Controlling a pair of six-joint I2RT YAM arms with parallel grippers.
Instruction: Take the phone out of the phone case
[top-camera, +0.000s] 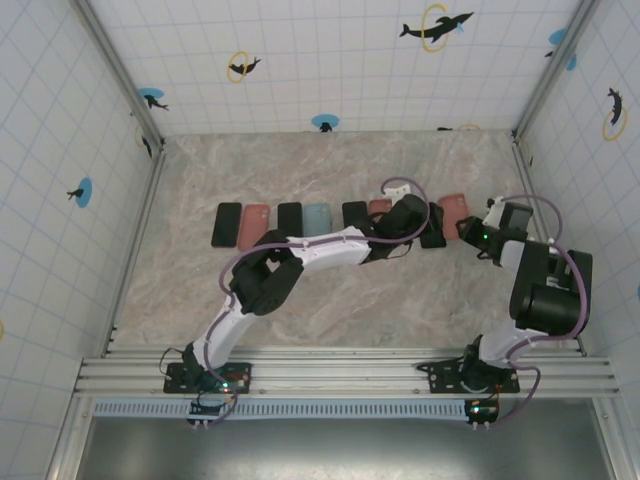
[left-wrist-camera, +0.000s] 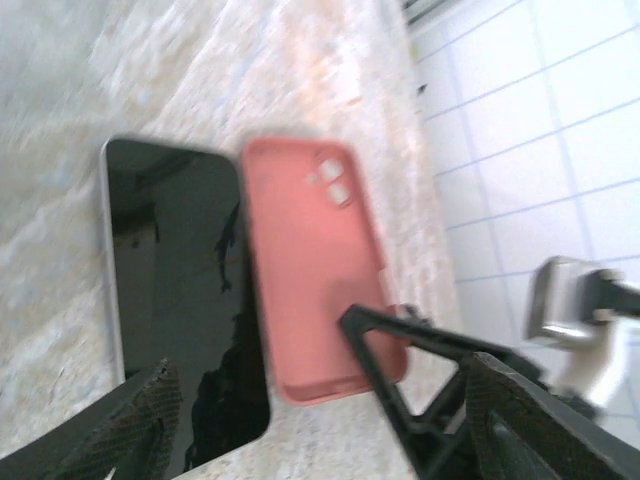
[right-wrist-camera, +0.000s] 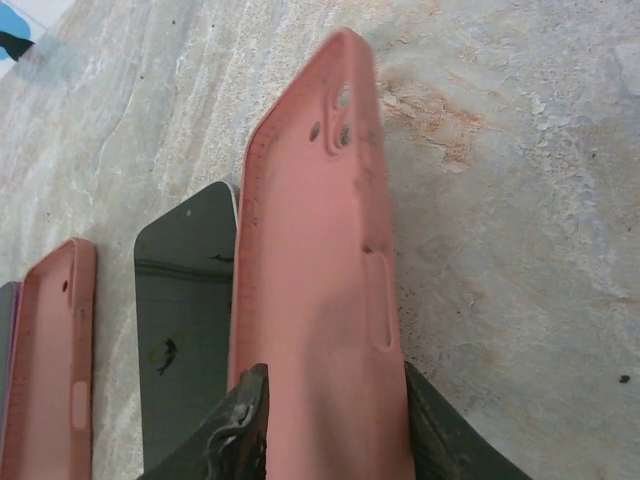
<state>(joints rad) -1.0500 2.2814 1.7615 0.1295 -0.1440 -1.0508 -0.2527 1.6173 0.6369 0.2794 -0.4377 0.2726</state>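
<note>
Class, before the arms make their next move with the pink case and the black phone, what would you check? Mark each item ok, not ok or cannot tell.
1. Phone out of the pink case: ok, it lies bare beside the case.
2. Right tool astride the case's end: ok.
3. Right tool gripping or already released: cannot tell.
4. Left tool open, holding nothing: ok.
5. Case lying flat on the table: cannot tell.

- The top view is lit brightly and evenly; shadows are kept soft.
- The left wrist view is blurred throughout.
- Reflections are carried by the phone (right-wrist-camera: 185, 330) screen.
</note>
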